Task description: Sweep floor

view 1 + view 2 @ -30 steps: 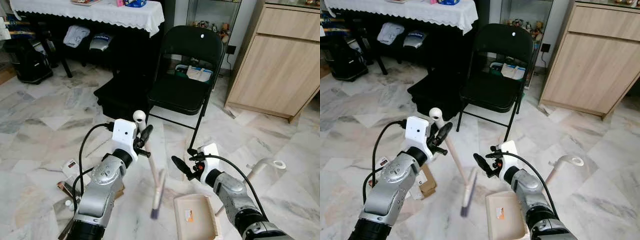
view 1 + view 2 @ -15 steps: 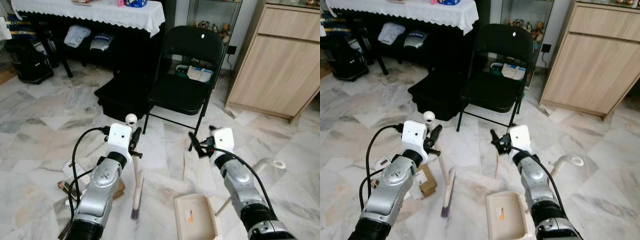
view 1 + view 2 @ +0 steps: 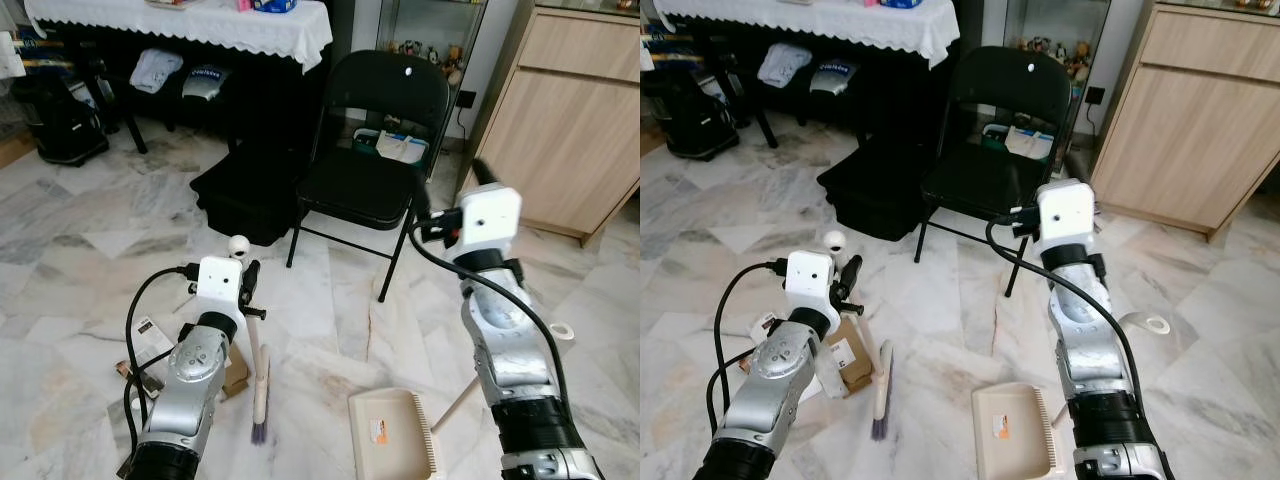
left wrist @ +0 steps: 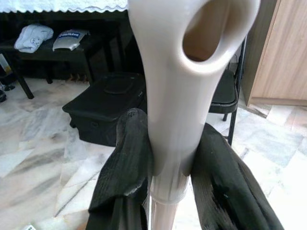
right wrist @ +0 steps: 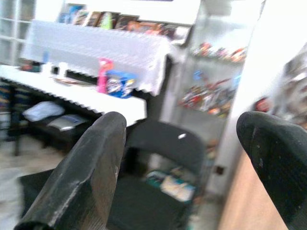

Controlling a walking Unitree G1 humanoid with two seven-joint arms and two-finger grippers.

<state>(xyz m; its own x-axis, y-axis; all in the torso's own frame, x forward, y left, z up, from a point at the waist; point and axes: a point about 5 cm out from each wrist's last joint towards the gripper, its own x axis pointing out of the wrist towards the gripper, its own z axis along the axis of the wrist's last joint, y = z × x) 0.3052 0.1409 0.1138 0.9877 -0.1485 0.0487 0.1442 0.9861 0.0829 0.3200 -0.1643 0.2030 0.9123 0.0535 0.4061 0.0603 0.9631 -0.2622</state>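
Left gripper [image 4: 165, 158] clamped round cream broom handle [image 4: 168, 96], bristles [image 3: 259, 432] down for sweeping; right gripper [image 5: 187, 163] raised, fingers spread, empty; dustpan [image 3: 392, 435] near right.

Cream broom [image 3: 259, 372] (purple bristles), black chair [image 3: 372, 140], grey-veined marble floor [image 3: 90, 250]

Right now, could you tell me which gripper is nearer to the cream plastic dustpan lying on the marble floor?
Left. The left gripper holds the cream broom low, beside the cream plastic dustpan; the right gripper is raised high above it, fingers open.
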